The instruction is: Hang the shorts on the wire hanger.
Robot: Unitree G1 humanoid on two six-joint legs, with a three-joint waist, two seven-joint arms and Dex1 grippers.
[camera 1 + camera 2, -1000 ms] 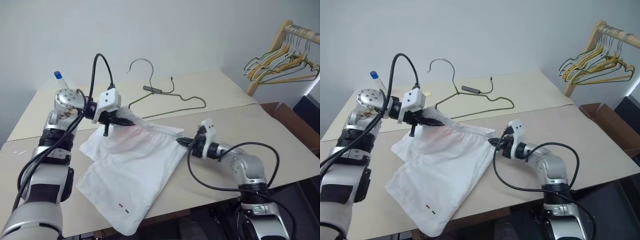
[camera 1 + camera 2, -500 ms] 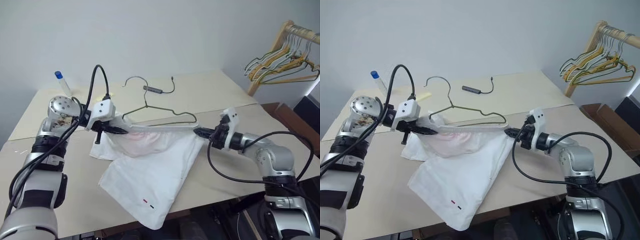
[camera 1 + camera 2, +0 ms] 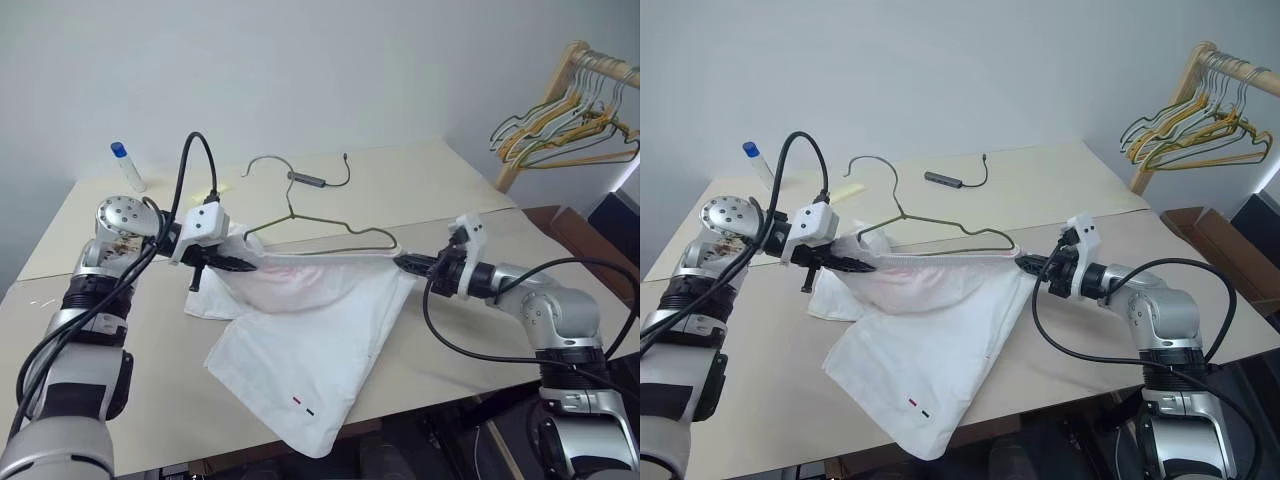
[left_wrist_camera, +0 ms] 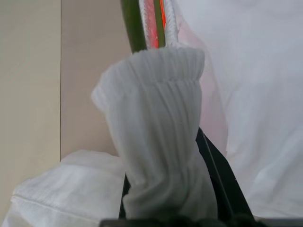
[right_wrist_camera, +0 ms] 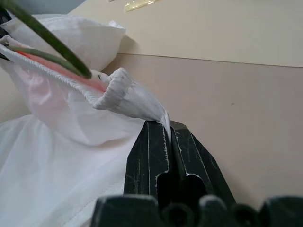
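Observation:
The white shorts (image 3: pixel 310 330) are stretched by their elastic waistband between my two grippers, and the legs drape over the table's front edge. My left gripper (image 3: pixel 243 265) is shut on the bunched waistband (image 4: pixel 161 142) at one end. At the other end my right gripper (image 3: pixel 405 263) is shut on a corner of the waistband (image 5: pixel 123 94). The olive-green wire hanger (image 3: pixel 291 212) lies just behind the shorts, hook pointing away. Its green wire (image 5: pixel 42 33) runs into the waistband opening.
A black cable with a grey adapter (image 3: pixel 308 179) lies behind the hanger. A blue-capped vial (image 3: pixel 127 165) stands at the table's back left. At the far right, a wooden rack (image 3: pixel 560 75) holds yellow wire hangers (image 3: pixel 560 125) above a brown box (image 3: pixel 590 245).
My right gripper has swung right and slightly up, pulling the waistband taut. The shorts and the hanger have shifted with it. The left gripper has moved slightly down and toward the front left.

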